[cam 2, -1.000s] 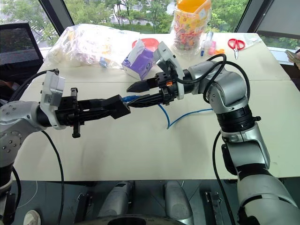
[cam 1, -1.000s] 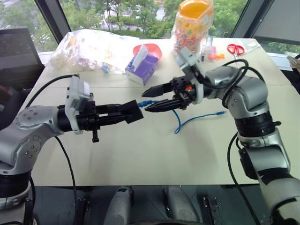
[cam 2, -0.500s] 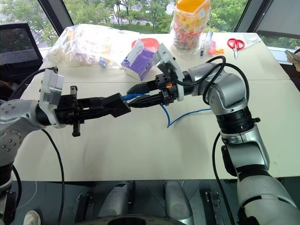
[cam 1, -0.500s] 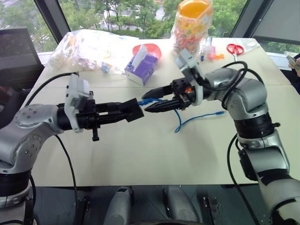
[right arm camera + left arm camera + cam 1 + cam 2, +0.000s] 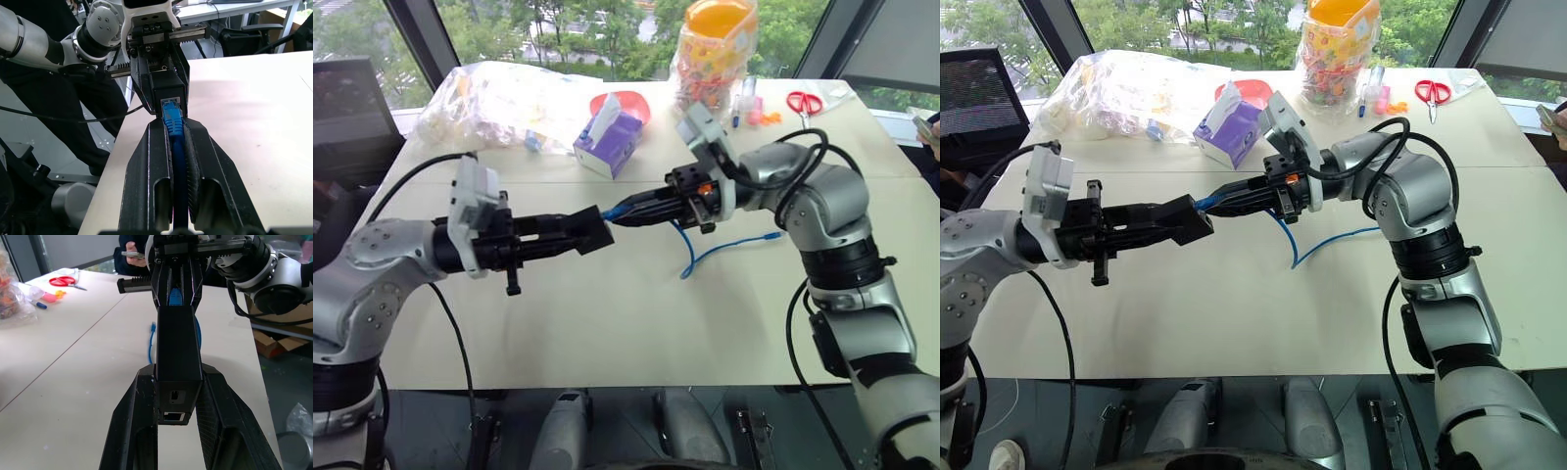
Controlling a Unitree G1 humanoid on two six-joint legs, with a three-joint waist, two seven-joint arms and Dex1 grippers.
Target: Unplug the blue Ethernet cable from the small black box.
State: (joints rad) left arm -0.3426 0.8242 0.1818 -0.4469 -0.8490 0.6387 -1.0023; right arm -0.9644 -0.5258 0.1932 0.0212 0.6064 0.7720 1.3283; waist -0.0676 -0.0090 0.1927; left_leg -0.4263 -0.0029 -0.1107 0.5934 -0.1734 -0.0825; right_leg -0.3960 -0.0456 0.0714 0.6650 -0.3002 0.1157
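1. The left gripper (image 5: 592, 233) reaches level over the left half of the table (image 5: 607, 323), clamped tight on the small black box (image 5: 177, 345), which it holds above the tabletop near the middle.
2. The blue Ethernet cable (image 5: 685, 257) is plugged into the box's port on the side facing the right arm; its blue plug boot (image 5: 172, 117) sits seated in that port.
3. The right gripper (image 5: 625, 210) points toward the box, its two fingers (image 5: 146, 166) pinched narrow around the cable just behind the plug, tips almost touching the box.
4. From that grip the cable drops to the table, loops, and trails toward the right edge, where its free plug lies flat.
5. Along the far edge sit a clear plastic bag (image 5: 499, 98), a purple-and-white tissue box (image 5: 609, 142), a red bowl (image 5: 631, 101) and a jar with an orange lid (image 5: 717, 44).
6. Red scissors (image 5: 806, 103) lie near the far right corner.
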